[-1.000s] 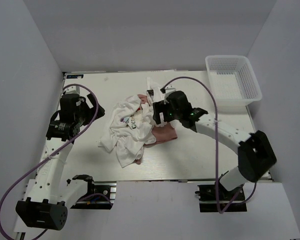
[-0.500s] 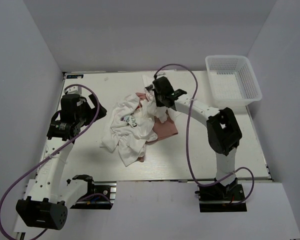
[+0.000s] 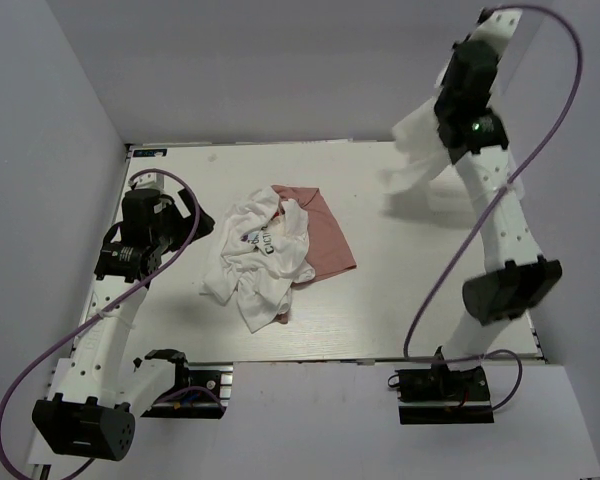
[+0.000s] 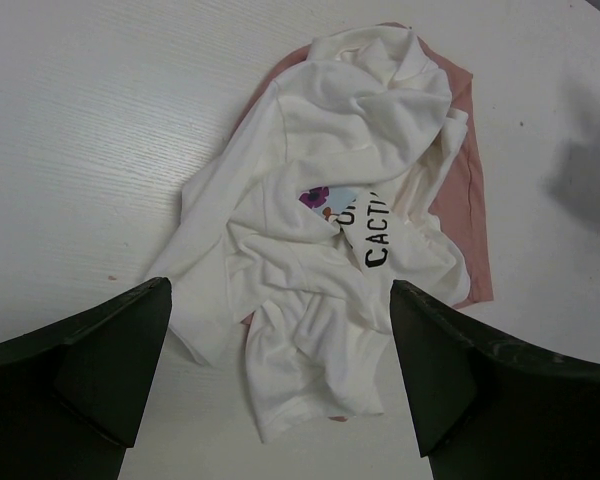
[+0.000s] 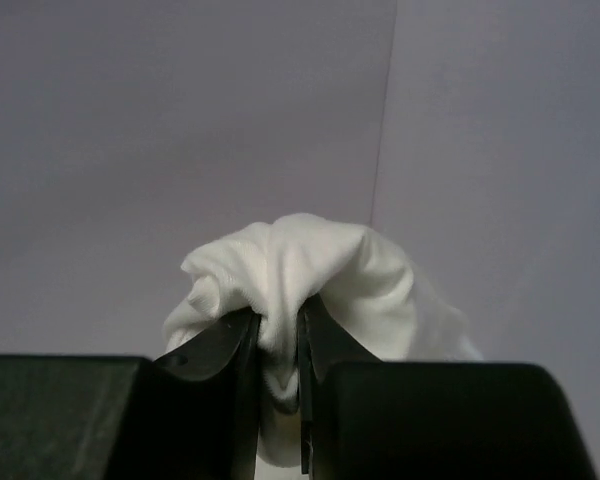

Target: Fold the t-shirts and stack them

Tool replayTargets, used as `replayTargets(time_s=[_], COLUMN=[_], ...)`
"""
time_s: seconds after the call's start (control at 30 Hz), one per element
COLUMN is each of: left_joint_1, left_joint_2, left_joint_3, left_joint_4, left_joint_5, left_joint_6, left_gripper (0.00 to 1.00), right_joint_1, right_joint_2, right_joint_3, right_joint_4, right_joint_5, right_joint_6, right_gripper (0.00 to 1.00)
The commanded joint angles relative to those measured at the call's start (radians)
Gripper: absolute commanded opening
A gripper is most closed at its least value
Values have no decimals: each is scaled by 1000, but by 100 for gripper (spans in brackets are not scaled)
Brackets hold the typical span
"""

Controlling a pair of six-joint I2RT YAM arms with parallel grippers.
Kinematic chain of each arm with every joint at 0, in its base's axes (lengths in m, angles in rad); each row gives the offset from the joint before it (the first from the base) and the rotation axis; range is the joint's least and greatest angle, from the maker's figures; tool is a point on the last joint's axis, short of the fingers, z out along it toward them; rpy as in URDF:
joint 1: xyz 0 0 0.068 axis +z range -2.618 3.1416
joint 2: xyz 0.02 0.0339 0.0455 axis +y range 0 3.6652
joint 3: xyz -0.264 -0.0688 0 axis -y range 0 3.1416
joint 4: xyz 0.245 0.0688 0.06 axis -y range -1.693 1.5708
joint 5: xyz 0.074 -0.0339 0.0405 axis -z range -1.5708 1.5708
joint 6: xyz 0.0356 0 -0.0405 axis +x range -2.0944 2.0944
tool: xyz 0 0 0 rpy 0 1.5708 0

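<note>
At the upper right of the overhead view, the right gripper (image 5: 278, 345) is raised high above the table (image 3: 400, 290). Its jaws are pinched on a bunched fold of a white t-shirt (image 3: 412, 165), which hangs from it well apart from the heap. That heap lies left of centre: a crumpled lettered t-shirt (image 4: 320, 250) rests over a pink t-shirt (image 3: 328, 235), which shows along the heap's right edge. The left gripper (image 4: 278, 290) hovers just left of the heap with jaws spread wide, holding nothing. In its wrist view the heap fills the space between its fingers.
</note>
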Motion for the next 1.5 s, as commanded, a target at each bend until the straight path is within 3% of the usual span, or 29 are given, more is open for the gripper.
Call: replayTargets(time_s=[0.0,0.03,0.07,0.23,0.6,0.7,0.73,0.83,0.87,0.93,1.03,1.1,1.23,1.27,1.47], left_joint_1=[6,6,6,6,6,6,6,6,6,6,6,6,6,6,6], left_joint_2=[-14,-14,-14,-23,-3,-3,-3,-3,-3,8,8,8,-2,-2,-2], left_joint_3=[-2,-2,-2,-2,-2,-2,-2,-2,-2,-2,9,9,9,9,9], left_joint_4=[10,10,10,10,1,1,1,-10,-10,-19,-19,-19,-19,-19,-19], left_joint_5=[1,-13,-13,-49,-50,-50,-50,-59,-59,-59,-59,-59,-59,-59,-48], left_joint_6=[7,7,7,7,7,7,7,7,7,7,7,7,-2,-2,-2], left_gripper=[100,100,100,100,100,100,100,100,100,100,100,100,100,100,100], right_joint_1=[-93,-102,-116,-203,-351,-357,-362,-360,-355,-336,-236,-118,55,138,370], right_joint_2=[250,310,326,296,342,316,306,317,309,262,122,17,-106,-109,-24], right_joint_3=[337,489,490,340,233,69,-6,-53,-44,-48,-148,-227,-532,-559,-616], right_joint_4=[-19,-40,-15,144,32,12,-2,-101,-129,-163,-145,-136,-36,5,9], right_joint_5=[-6,-28,-23,17,-334,-386,-411,-469,-477,-595,-756,-784,-894,-890,-804], right_joint_6=[-65,-80,-98,-148,-2,62,75,96,89,66,-3,-26,16,29,66], right_gripper=[0,0,0,0,0,0,33,85,90,90,90,90,90,90,90])
